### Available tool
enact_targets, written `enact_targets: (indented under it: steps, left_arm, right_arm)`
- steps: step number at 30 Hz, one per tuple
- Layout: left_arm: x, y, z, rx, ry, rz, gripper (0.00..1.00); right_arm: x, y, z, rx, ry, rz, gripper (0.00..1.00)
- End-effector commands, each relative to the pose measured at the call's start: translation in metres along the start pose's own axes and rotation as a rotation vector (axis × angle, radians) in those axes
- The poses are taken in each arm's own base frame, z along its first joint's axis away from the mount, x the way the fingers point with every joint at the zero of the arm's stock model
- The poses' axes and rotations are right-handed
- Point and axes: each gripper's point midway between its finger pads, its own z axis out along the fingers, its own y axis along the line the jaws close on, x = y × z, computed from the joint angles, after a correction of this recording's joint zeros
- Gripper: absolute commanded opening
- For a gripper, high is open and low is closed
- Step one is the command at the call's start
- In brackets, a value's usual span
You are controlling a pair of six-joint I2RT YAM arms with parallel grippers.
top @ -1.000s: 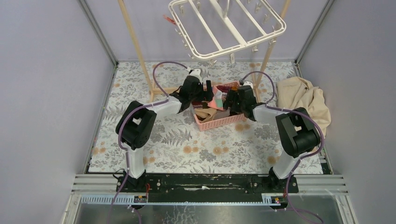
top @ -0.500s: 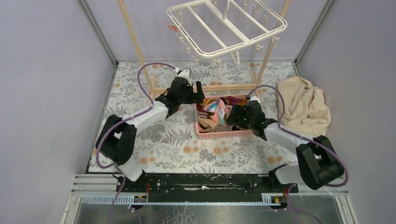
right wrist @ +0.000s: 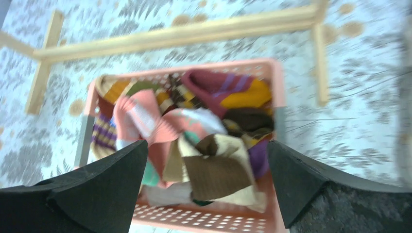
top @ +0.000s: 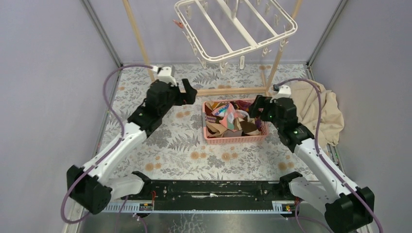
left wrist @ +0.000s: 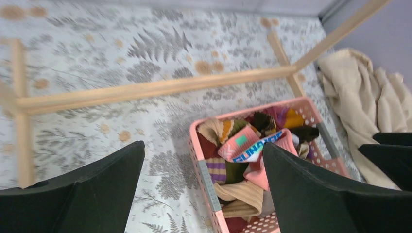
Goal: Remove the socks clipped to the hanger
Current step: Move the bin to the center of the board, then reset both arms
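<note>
The socks (top: 227,119) lie piled in a pink basket (top: 233,139) at mid-table; they also show in the left wrist view (left wrist: 243,145) and the right wrist view (right wrist: 214,170). The white hanger (top: 233,26) hangs at the top with bare dangling clips; a small red scrap (top: 178,23) shows at its left edge. My left gripper (top: 187,91) is open and empty, raised left of the basket (left wrist: 206,179). My right gripper (top: 257,104) is open and empty above the basket's right end (right wrist: 228,63). The open jaws also show in the left wrist view (left wrist: 203,145) and the right wrist view (right wrist: 206,143).
A wooden rail frame (top: 233,90) stands behind the basket, its posts rising past the hanger. A large beige cloth (top: 318,104) lies crumpled at the right wall. Grey walls close in on three sides.
Both grippers have drawn back from the basket and risen, the left one to the left, the right one to the right. The hanger has swung a little.
</note>
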Motion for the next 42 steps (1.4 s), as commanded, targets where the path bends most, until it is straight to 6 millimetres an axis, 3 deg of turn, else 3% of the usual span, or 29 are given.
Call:
enact_targets:
  steps: [1, 3, 6, 9, 14, 22, 27, 34, 39, 42]
  left_arm:
    - [-0.024, 0.031, -0.031, -0.097, -0.1, 0.043, 0.99]
    - [-0.027, 0.045, -0.038, -0.128, -0.12, 0.046, 0.99]
    - [-0.023, 0.081, -0.038, -0.232, -0.119, 0.029, 0.99]
    - [-0.008, 0.111, -0.034, -0.299, -0.129, 0.046, 0.99]
    - [0.011, 0.145, -0.03, -0.359, -0.212, 0.097, 0.99]
    - [0.042, 0.205, -0.015, -0.4, -0.222, 0.117, 0.99]
    - [0.056, 0.226, -0.005, -0.361, -0.226, 0.078, 0.99]
    - [0.074, 0.245, 0.001, -0.316, -0.257, 0.098, 0.99]
    - [0.072, 0.246, 0.005, -0.277, -0.269, 0.101, 0.99]
    - [0.075, 0.244, 0.009, -0.253, -0.256, 0.118, 0.99]
  right_arm:
    - [-0.038, -0.04, -0.017, 0.127, -0.168, -0.025, 1.0]
    - [-0.047, -0.058, -0.022, 0.199, -0.235, -0.012, 1.0]
    - [-0.053, -0.085, -0.027, 0.305, -0.317, -0.013, 1.0]
    - [-0.05, -0.112, -0.034, 0.399, -0.427, 0.007, 1.0]
    - [-0.032, -0.136, -0.044, 0.461, -0.574, -0.028, 1.0]
    - [0.006, -0.165, -0.013, 0.556, -0.532, -0.066, 1.0]
    - [0.022, -0.181, 0.001, 0.591, -0.526, -0.07, 0.99]
    - [0.022, -0.189, 0.01, 0.591, -0.573, -0.076, 1.0]
    - [0.028, -0.187, 0.021, 0.567, -0.51, -0.096, 1.0]
    - [0.035, -0.172, 0.036, 0.461, -0.47, -0.179, 1.0]
